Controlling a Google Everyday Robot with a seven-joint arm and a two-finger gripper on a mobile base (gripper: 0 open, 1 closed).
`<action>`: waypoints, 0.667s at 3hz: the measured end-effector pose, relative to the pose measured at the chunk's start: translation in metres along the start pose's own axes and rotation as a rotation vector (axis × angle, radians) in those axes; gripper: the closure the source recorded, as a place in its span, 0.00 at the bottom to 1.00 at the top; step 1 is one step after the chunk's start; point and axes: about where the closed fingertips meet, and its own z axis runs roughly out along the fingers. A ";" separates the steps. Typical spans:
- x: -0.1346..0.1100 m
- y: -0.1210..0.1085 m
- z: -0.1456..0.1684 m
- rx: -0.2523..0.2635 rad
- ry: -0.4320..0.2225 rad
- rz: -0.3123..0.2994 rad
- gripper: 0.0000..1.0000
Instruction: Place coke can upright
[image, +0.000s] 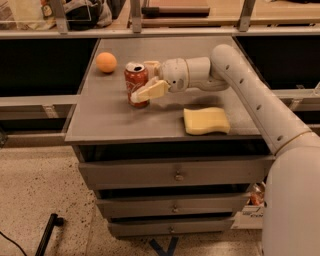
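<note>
The coke can (134, 81) is red with a white script logo and a silver top. It stands upright on the grey table (115, 122), near the middle left. My gripper (148, 78) reaches in from the right and is open around the can. One cream finger (152, 91) lies across the can's front. The other finger (150, 65) is behind it by the rim. The can's base rests on or just above the tabletop.
An orange ball (106, 62) lies at the back left of the table, left of the can. A yellow sponge (206, 120) lies near the front right edge. Drawers (175, 175) sit below the tabletop. A railing and shelves run behind the table.
</note>
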 end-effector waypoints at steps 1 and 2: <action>0.000 -0.002 -0.009 0.039 0.061 0.002 0.00; -0.004 -0.006 -0.028 0.099 0.147 -0.005 0.00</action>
